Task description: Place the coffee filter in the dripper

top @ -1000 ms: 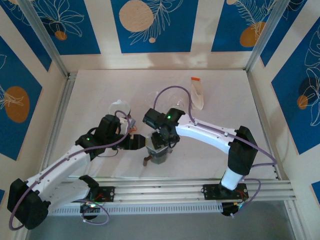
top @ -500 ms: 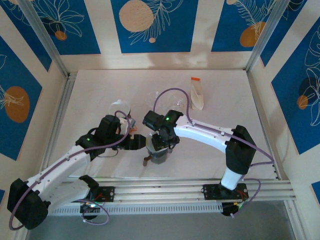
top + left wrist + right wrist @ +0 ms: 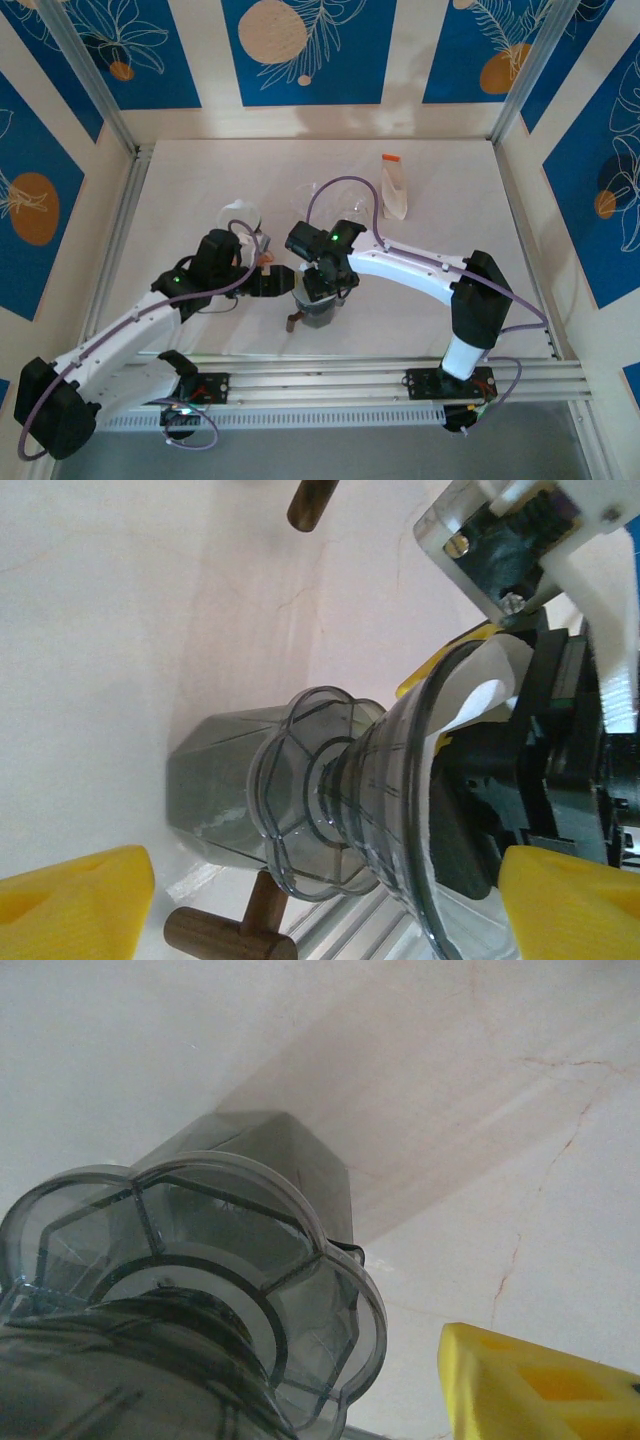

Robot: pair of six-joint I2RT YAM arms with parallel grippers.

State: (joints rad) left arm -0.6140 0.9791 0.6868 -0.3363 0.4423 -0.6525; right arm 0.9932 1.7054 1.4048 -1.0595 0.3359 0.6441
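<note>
we see the dripper (image 3: 318, 310) just below the centre of the top view, upright on a grey vessel (image 3: 225, 780) on the white worktop (image 3: 190, 180), with both arms meeting over it. the right claw (image 3: 322, 284) sits directly over the dripper's mouth, which is where it must be to feed paper down into the cone. in the left wrist view the coffee filter (image 3: 495, 692) shows as a white fold inside the rim at the right of the frame. it is against the clear wall, and the right claw's black body is crowded close behind it. we judge the filter to be in the cone but perhaps not fully seated. we cannot tell whether the right claw is clamped on the paper, pressing it down or free of it. the right wrist view gives us one yellow finger (image 3: 540, 1380) at the lower right, apart from the dripper's scalloped foot (image 3: 190, 1290). the left claw (image 3: 320, 905) stands wide apart, its yellow fingers (image 3: 70, 900) in the two lower corners of its own view. the dripper stands between them and neither touches it. we read it as placed there to steady the dripper from the side. a tan packet (image 3: 395, 190) lies well apart at the upper right of the worktop.
</note>
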